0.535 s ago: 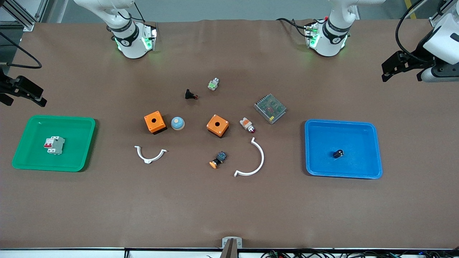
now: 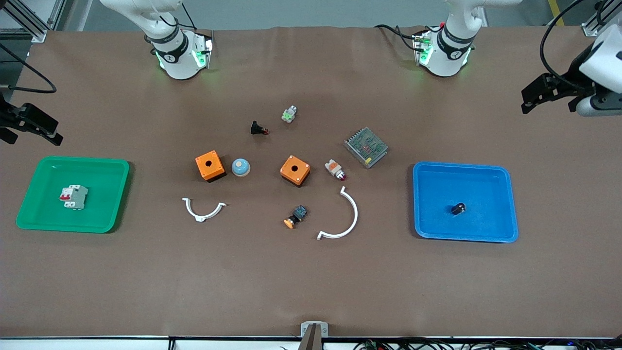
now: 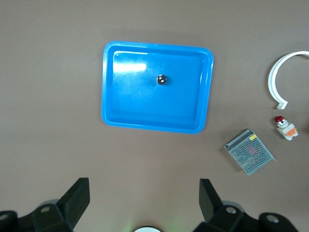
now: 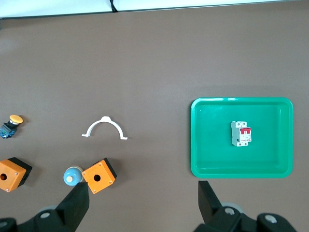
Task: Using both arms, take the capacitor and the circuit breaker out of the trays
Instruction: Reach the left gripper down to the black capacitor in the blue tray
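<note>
The capacitor (image 2: 457, 208), a tiny black cylinder, lies in the blue tray (image 2: 500, 228) at the left arm's end of the table; it also shows in the left wrist view (image 3: 162, 79). The breaker (image 2: 74, 197), white-grey with red levers, lies in the green tray (image 2: 34, 218) at the right arm's end; it also shows in the right wrist view (image 4: 241, 133). My left gripper (image 2: 537, 95) is open and empty, up in the air past the blue tray's end (image 3: 144, 186). My right gripper (image 2: 30, 127) is open and empty, up above the green tray's end (image 4: 142, 188).
Mid-table lie two orange boxes (image 2: 210, 166) (image 2: 295, 170), a blue dome (image 2: 240, 167), two white arcs (image 2: 203, 210) (image 2: 342, 216), a mesh-covered metal box (image 2: 366, 147), a white-orange part (image 2: 335, 169), an orange-capped button (image 2: 295, 217), a black part (image 2: 258, 129) and a small green-silver part (image 2: 289, 114).
My left gripper has drifted a little toward the left arm's end of the table. The right gripper and all parts have stayed put.
</note>
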Available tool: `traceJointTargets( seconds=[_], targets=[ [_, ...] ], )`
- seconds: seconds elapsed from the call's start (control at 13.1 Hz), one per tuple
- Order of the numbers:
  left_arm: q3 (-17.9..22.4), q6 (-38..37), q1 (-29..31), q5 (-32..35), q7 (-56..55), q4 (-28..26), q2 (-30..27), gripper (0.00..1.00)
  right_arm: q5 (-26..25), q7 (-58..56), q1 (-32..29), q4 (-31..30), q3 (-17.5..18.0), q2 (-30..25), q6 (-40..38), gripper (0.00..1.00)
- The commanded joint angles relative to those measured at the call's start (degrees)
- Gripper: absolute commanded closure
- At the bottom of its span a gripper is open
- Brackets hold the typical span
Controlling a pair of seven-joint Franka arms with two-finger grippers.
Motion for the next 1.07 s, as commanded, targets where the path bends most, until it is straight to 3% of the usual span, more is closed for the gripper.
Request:
traceJointTargets(
  seconds=[0.0,0.38,0.61,0.99],
  targets=[
    [0.3,3.2,0.2,1.1,0.3,1.7,8.0,0.00,-0.3,0.0,0.2,1.4,0.0,0.8,-0.2,0.00],
    [0.2,16.4,0.1,1.1,-0.8,-1.7,19.5,0.00,-0.2,0.0,0.4,1.5,0.1,2.5,1.0,0.00],
    [0.1,26.7,-0.1,1.1,-1.0,-7.4,22.2,0.00,-0.3,0.0,0.3,1.5,0.0,2.6,1.0,0.00],
    [0.0,34.3,0.9,0.3,-2.1,-12.7,25.4,0.03,-0.3,0.0,0.5,1.5,0.1,5.0,1.0,0.00]
  ],
)
